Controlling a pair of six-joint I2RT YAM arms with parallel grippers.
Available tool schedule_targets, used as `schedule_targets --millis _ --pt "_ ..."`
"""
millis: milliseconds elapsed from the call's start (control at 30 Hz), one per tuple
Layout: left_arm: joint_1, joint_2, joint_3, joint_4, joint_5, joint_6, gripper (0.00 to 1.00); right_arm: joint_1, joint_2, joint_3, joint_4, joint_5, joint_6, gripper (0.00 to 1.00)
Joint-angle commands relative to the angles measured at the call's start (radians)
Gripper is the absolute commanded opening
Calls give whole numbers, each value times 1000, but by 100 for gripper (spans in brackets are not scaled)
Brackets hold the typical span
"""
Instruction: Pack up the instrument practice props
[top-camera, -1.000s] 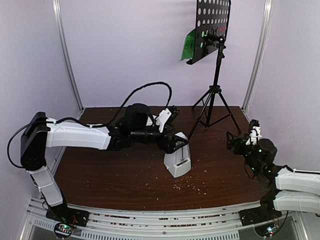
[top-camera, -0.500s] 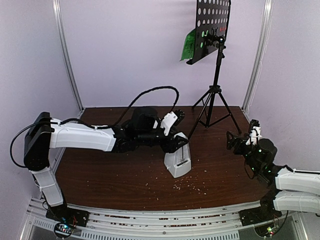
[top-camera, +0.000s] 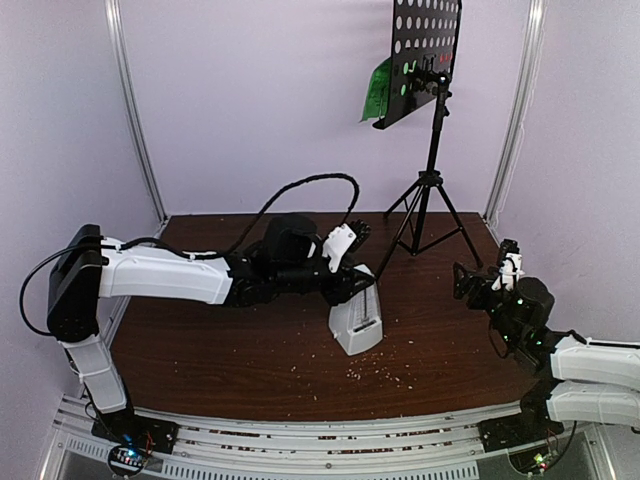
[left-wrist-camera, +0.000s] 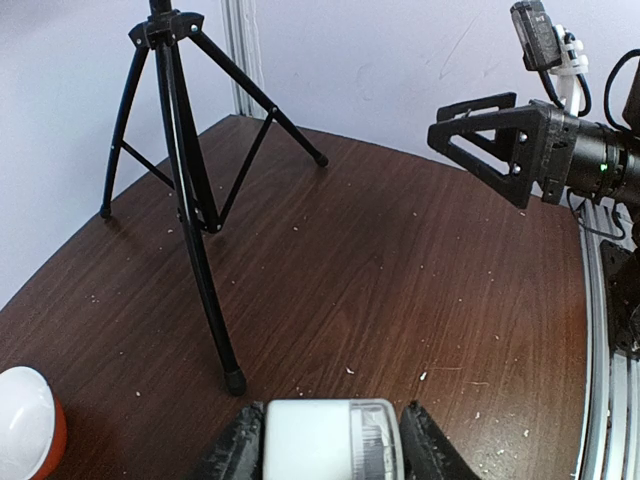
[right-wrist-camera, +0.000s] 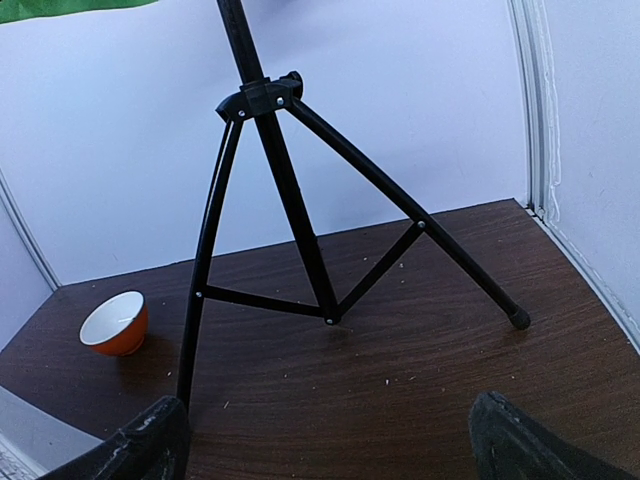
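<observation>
Left hand (left-wrist-camera: 332, 447) advanced, gripping metronome (top-camera: 357, 322), right hand (top-camera: 470, 283) unmoved

Walls (top-camera: 260, 110): plain pale lilac, evenly lit.
Corner posts (top-camera: 135, 120): slim silver metal, one at each back corner.
Tabletop (top-camera: 230, 350): dark brown wood grain, sprinkled with pale crumbs (top-camera: 380, 372).
Front edge: ribbed metal rail (top-camera: 320, 432).
</observation>
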Motion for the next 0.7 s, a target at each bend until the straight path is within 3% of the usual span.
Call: schedule_targets --millis 0,267,400,500,600,667 --pt "-6 -13 -16 18 -20 7 39 -4 -5 -9 19 18 3 100" --pt "-42 -44 2 -82 -318 -134 39 -4 -6 -16 31 19 2 100" --pt "-54 -58 -11 -89 -344 -209 38 -4 -3 -16 31 20 2 100" --pt "-63 -65 -12 -90 -333 -224 53 -4 -1 -16 32 20 -1 100" --pt "-64 -84 -47 -21 -266 -174 79 -4 -3 -14 31 30 1 100" --pt "-63 -105 -75 28 -226 -129 87 -4 -7 -6 25 30 12 100"
